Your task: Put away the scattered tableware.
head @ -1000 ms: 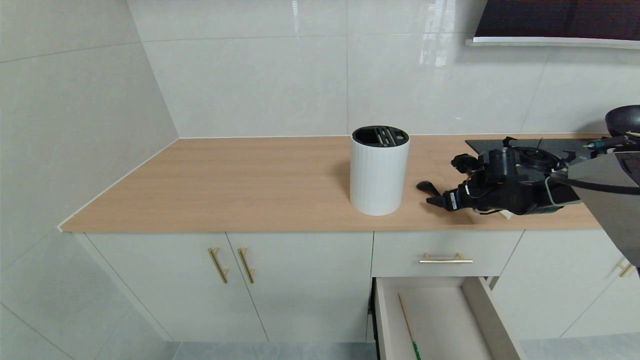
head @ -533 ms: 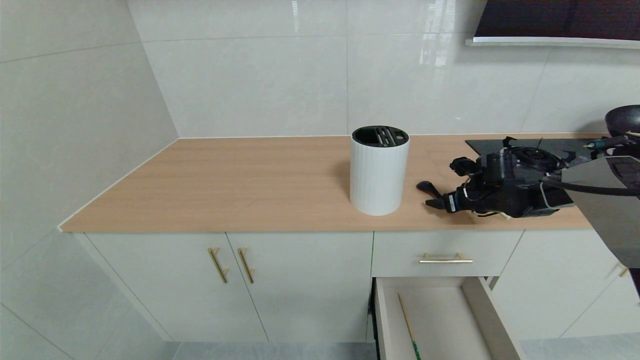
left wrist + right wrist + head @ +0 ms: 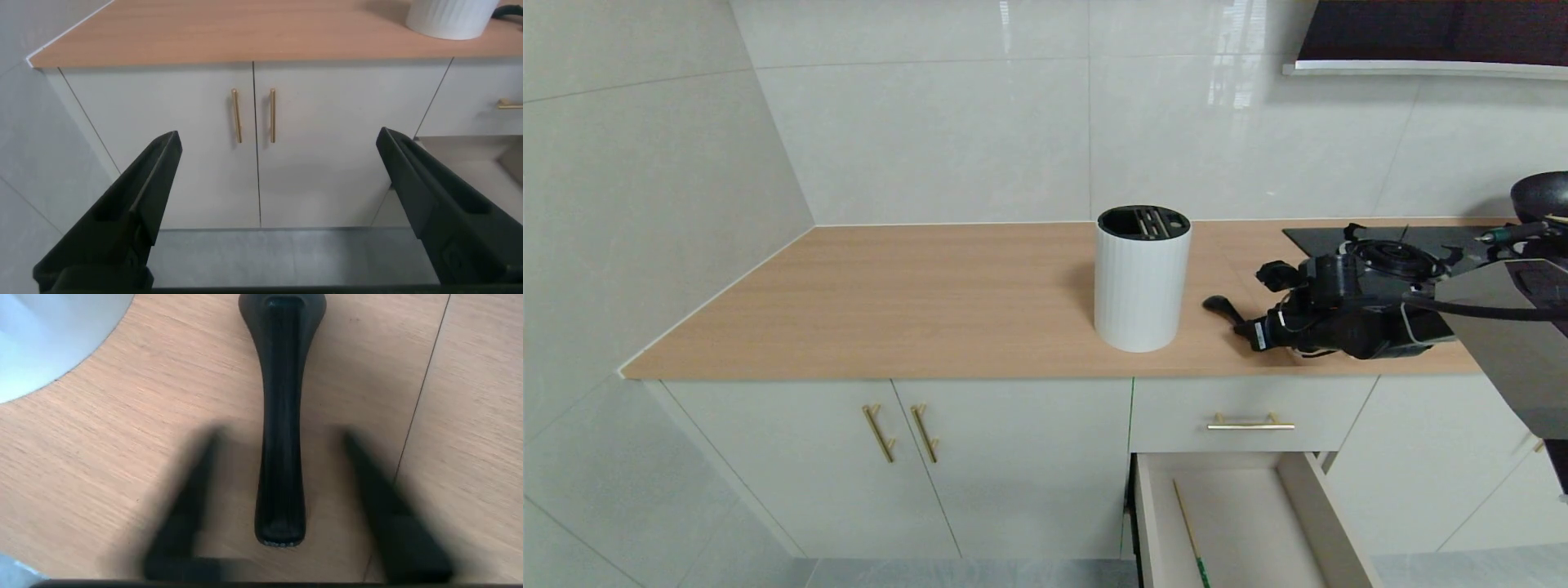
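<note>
A black handle (image 3: 278,416) lay on the desk (image 3: 931,294) beside the holder (image 3: 1141,278), between the closing fingers (image 3: 184,523) of the right gripper (image 3: 279,441). It should clench squarely. The left gripper (image 3: 276,143) gaped.

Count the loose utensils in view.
2. A black utensil lies on the counter right of the white holder, straddled by the closing right gripper; a chopstick lies in the open drawer. More may hide inside the holder.
</note>
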Tool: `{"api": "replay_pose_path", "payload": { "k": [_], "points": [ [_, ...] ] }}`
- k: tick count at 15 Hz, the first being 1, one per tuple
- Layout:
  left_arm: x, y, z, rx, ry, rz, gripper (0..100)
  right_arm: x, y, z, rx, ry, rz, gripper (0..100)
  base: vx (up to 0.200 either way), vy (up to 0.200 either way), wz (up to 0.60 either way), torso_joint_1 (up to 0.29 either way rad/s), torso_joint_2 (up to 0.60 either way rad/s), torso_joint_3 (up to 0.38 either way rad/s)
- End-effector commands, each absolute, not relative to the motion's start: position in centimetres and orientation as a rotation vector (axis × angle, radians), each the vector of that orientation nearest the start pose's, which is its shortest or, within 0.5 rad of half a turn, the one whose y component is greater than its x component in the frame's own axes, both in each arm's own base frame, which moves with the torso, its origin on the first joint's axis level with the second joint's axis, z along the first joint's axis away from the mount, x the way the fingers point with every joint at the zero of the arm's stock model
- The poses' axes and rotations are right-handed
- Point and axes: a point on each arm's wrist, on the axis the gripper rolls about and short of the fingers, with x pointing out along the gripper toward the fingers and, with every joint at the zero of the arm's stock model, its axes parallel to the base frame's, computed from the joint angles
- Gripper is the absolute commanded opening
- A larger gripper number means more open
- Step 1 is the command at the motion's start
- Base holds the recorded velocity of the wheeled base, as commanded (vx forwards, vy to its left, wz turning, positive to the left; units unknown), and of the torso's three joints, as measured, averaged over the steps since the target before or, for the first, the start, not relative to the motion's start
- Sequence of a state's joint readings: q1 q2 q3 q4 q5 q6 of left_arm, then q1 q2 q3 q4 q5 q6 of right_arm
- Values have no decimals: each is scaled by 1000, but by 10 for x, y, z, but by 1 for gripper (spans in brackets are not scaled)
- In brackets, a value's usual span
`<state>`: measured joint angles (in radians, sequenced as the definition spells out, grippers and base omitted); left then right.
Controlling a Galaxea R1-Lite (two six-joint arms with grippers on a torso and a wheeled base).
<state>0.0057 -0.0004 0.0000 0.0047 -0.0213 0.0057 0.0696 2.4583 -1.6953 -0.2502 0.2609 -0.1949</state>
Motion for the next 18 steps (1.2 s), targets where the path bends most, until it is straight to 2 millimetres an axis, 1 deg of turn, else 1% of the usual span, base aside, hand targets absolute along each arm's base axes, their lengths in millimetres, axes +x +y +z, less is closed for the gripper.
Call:
{"api": "replay_pose_path", "payload": {
  "k": [1, 4, 6, 7, 9, 10, 11, 12, 14, 15, 16, 17, 18],
  "points": [
    [-23, -1, 75, 6, 5, -15, 100, 499, 42, 67, -142, 494, 374, 0, 0, 0, 0, 0, 0, 0],
    [-23, -1, 75, 6, 5, -15, 100, 500, 42, 69, -141, 488, 374, 0, 0, 0, 0, 0, 0, 0],
    [-23, -1, 75, 6, 5, -15, 100, 501, 41, 75, -149, 474, 345, 0, 0, 0, 0, 0, 0, 0],
    [-23, -1, 75, 6, 5, -15, 100, 499, 41, 85, -154, 461, 312, 0, 0, 0, 0, 0, 0, 0],
    [-23, -1, 75, 6, 5, -15, 100, 490, 37, 117, -104, 430, 272, 0, 0, 0, 0, 0, 0, 0],
    [-23, -1, 75, 6, 5, -15, 100, 483, 35, 133, -70, 424, 261, 0, 0, 0, 0, 0, 0, 0],
    [-23, -1, 75, 6, 5, -15, 100, 478, 33, 142, -56, 423, 253, 0, 0, 0, 0, 0, 0, 0],
    [-23, -1, 75, 6, 5, -15, 100, 463, 21, 165, -40, 423, 204, 0, 0, 0, 0, 0, 0, 0],
    [-23, -1, 75, 6, 5, -15, 100, 442, 15, 181, 38, 458, 131, 0, 0, 0, 0, 0, 0, 0],
    [-23, -1, 75, 6, 5, -15, 100, 433, 15, 179, 83, 487, 116, 0, 0, 0, 0, 0, 0, 0],
    [-23, -1, 75, 6, 5, -15, 100, 424, 15, 172, 102, 527, 108, 0, 0, 0, 0, 0, 0, 0],
    [-23, -1, 75, 6, 5, -15, 100, 416, 15, 171, 104, 539, 109, 0, 0, 0, 0, 0, 0, 0],
    [-23, -1, 75, 6, 5, -15, 100, 392, 15, 169, 100, 574, 95, 0, 0, 0, 0, 0, 0, 0]
  ]
}}
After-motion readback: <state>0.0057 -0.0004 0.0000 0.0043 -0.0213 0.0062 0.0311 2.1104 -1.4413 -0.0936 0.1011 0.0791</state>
